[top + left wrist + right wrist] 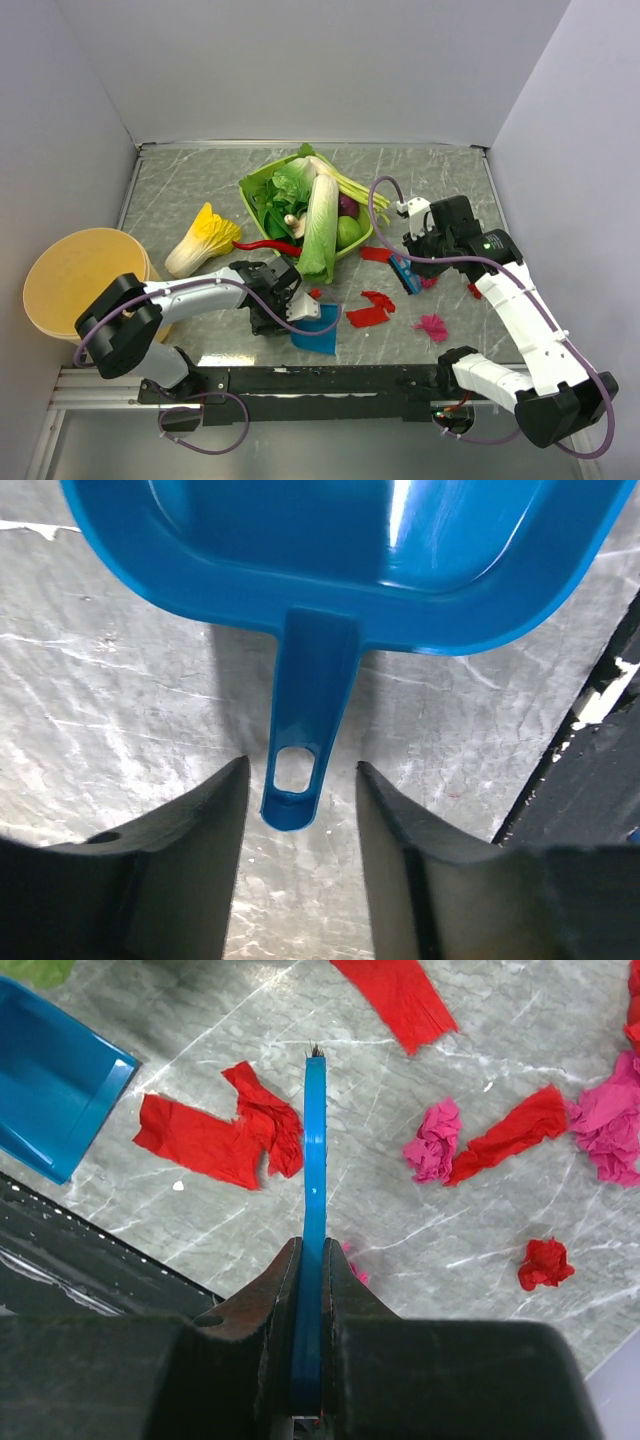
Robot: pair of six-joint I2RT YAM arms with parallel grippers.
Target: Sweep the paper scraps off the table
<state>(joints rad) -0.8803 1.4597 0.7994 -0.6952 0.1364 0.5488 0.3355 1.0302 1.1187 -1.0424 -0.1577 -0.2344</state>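
Observation:
Red and pink paper scraps [368, 315] lie on the grey marbled table [200, 180] right of centre; in the right wrist view a red crumpled piece [215, 1135], a pink tuft [435, 1140] and a red strip [510, 1130] surround the tool. My right gripper [312, 1245] is shut on a thin blue brush [315, 1160] and hangs over the scraps [415, 262]. A blue dustpan [318, 335] rests near the front edge. My left gripper [300, 765] is open, its fingers on either side of the dustpan handle [305, 720] without touching it.
A green basket [258, 185] of vegetables stands behind the centre, with a red chili pepper [265, 245] and a yellow cabbage [200, 240] to its left. A tan bucket [80, 275] stands at the left edge. A black rail [320, 380] runs along the front.

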